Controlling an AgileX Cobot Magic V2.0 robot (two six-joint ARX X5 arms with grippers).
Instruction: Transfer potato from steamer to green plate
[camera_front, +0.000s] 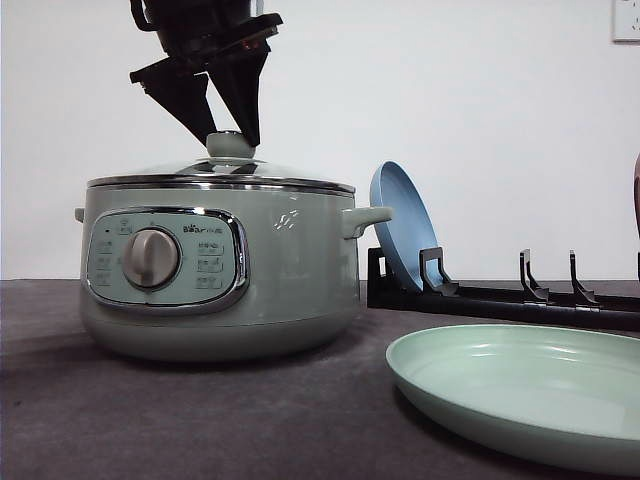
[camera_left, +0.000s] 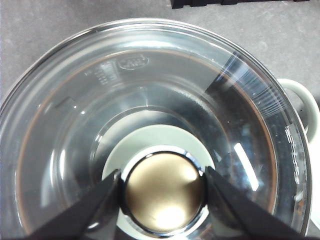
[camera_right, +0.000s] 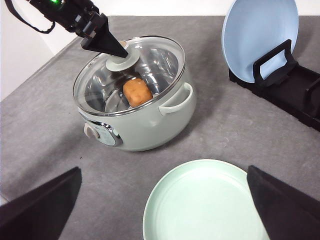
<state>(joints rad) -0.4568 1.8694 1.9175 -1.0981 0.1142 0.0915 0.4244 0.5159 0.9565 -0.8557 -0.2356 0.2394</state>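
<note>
One potato (camera_right: 137, 92) lies inside the steamer (camera_front: 215, 270), seen through the glass lid (camera_right: 127, 75) in the right wrist view. It is an orange-brown lump, a little longer than wide, lying flat on the shiny inner floor of the pot, just below and beside the lid's knob as that view shows it. Its long axis seems to run roughly across the pot, toward the side handle (camera_right: 176, 99), though reflections in the glass make the exact direction hard to tell.

There is one steamer, upright on the dark grey surface (camera_front: 200, 420), its single grey dial (camera_front: 150, 258) and control panel facing the front camera. The lid sits closed on its rim.

The left end effector (camera_front: 232, 132) reaches down from above onto the lid's knob (camera_left: 165, 192). In the left wrist view its two fingers (camera_left: 95, 205) press against opposite sides of the knob, clamped on it.

One green plate (camera_front: 520, 395) lies flat on the surface, near the steamer on the robot's right, apart from it. One blue plate (camera_front: 400, 225) stands tilted in a black rack (camera_front: 500, 300) behind.

The right end effector (camera_right: 165, 205) hangs above the green plate with its fingers (camera_right: 285, 205) wide apart, holding nothing.
</note>
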